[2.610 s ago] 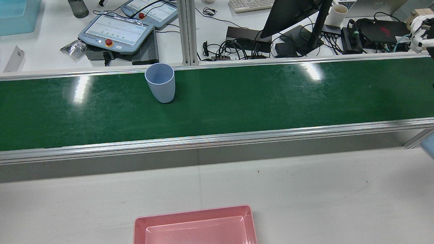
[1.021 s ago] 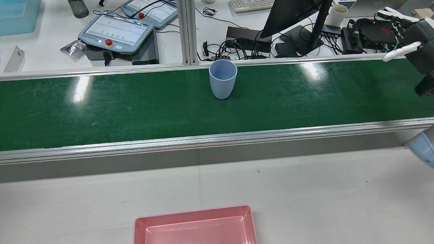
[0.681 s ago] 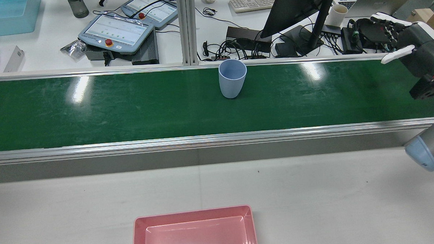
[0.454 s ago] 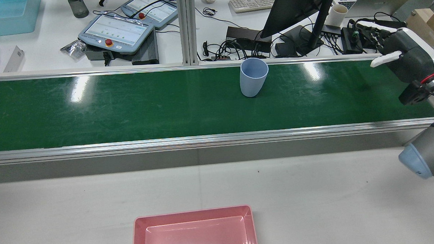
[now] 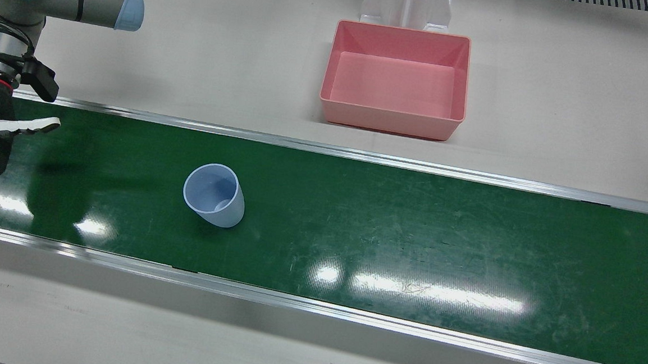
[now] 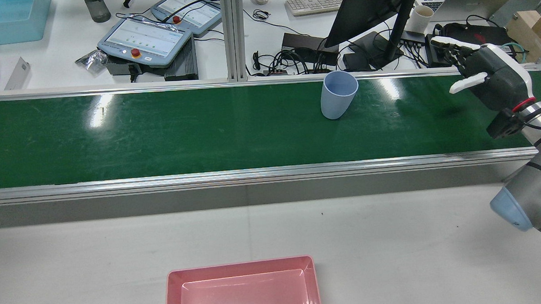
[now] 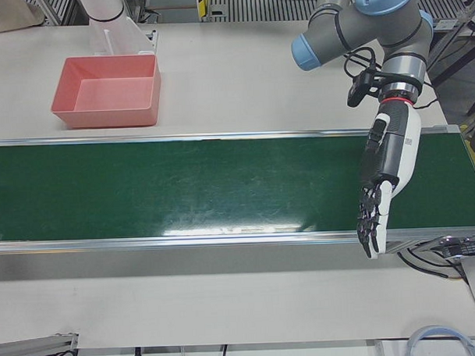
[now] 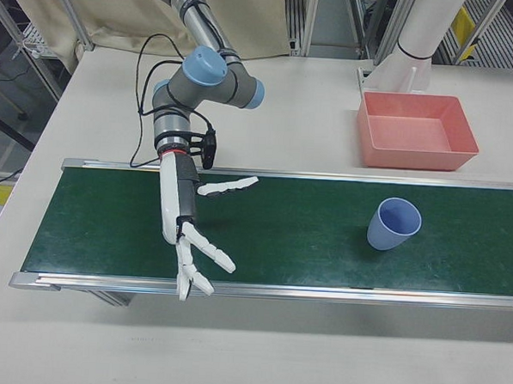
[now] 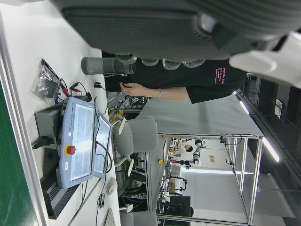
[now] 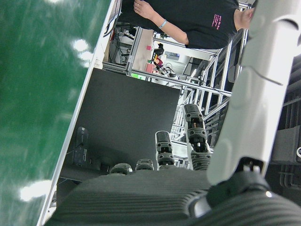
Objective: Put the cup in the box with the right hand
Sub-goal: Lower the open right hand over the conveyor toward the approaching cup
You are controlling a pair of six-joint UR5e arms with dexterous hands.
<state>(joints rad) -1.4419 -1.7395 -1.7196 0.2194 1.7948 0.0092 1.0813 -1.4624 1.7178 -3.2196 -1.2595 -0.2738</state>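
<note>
A light blue cup stands upright on the green conveyor belt, near its far edge. It also shows in the front view and the right-front view. My right hand is open and empty, fingers spread, over the belt's right end, well to the right of the cup; it also shows in the right-front view. The pink box sits empty on the white table on the robot's side of the belt. My left hand is open and empty over the belt's other end.
Behind the belt, a desk holds teach pendants, cables, a monitor and a keyboard. Aluminium rails edge the belt. A white table lies between the belt and the box.
The cup has travelled to the right along the belt. My right hand has moved left and down from the right edge, out over the belt's end, fingers still spread.
</note>
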